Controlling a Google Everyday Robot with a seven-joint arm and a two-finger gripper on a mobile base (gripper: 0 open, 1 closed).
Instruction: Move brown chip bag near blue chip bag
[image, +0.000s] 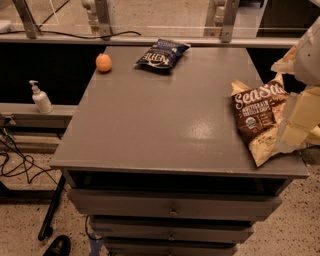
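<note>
Grasp stage: the end effector (296, 121) sits at the right edge of the brown bag (258, 119), which lies at the surface's (150, 125) near-right corner. It is apart, not clamped. The bag's long axis runs near to far, top pointing far-left. Next it needs a firm hold, then a carry far-left to the blue bag (162, 54).

Plastic claw (295, 131) rt; crinkly brown bag (256, 116)

End effector (299, 120) right of near bag (257, 117); far bag (161, 54) back-centre.
</note>
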